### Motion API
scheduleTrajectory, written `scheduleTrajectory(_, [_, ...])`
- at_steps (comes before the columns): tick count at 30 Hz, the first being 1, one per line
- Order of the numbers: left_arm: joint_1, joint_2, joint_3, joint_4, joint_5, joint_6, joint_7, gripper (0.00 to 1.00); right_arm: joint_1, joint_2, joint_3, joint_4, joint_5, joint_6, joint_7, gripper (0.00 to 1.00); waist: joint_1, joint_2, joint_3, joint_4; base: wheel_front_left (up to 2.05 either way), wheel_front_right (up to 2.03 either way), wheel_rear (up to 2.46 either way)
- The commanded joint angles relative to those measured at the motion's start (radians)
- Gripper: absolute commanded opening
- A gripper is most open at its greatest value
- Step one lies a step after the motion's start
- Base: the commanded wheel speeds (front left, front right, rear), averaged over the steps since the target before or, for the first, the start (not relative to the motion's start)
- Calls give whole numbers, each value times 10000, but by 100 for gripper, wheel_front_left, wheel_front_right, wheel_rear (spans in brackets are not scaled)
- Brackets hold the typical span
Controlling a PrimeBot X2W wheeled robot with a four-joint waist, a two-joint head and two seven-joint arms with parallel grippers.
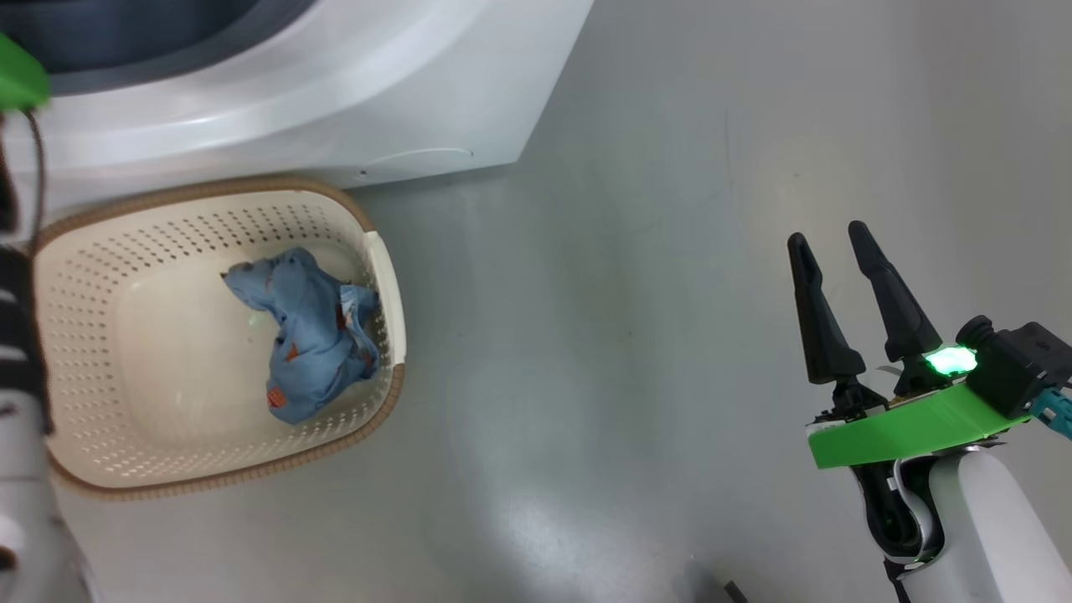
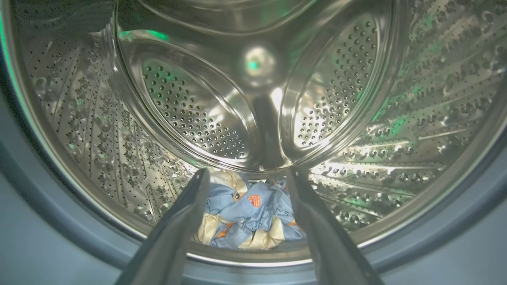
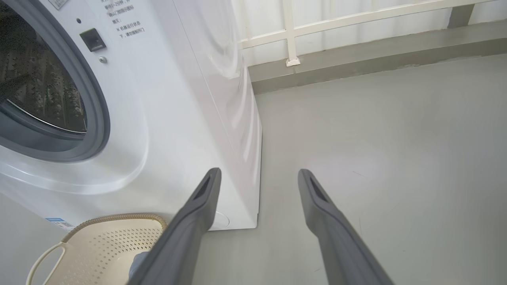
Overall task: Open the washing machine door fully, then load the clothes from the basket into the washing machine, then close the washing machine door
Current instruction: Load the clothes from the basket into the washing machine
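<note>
Mostly cut off at the head view's top edge, the washing machine (image 1: 335, 109) shows its lower front; the left arm (image 1: 21, 360) is a sliver at the left border. In the steel drum (image 2: 190, 118) a blue and cream bundle of clothes (image 2: 245, 213) lies at the bottom, beyond the left gripper (image 2: 247, 174), its fingers spread and empty. The basket (image 1: 167, 243), beside the machine, holds one crumpled blue garment (image 1: 310, 335). The right gripper (image 1: 827, 234) hangs released over the floor (image 1: 628, 335).

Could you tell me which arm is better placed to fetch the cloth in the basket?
Probably left: the left gripper, open, is at the drum behind the basket with the cloth; the right gripper hovers over floor.
</note>
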Motion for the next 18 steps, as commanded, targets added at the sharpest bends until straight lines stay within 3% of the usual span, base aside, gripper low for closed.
scheduleTrajectory(1, [482, 329, 70, -423, 132, -5, -51, 100, 94, -154, 166, -238, 163, 16, -48, 100, 0, -1, -144, 92, 0, 0, 0])
scheduleTrajectory(18, [4330, -661, 470, -2292, 65, -120, -51, 100, 562, -602, -29, -76, 107, 16, -48, 100, 0, -1, -1463, 949, 0, 0, 0])
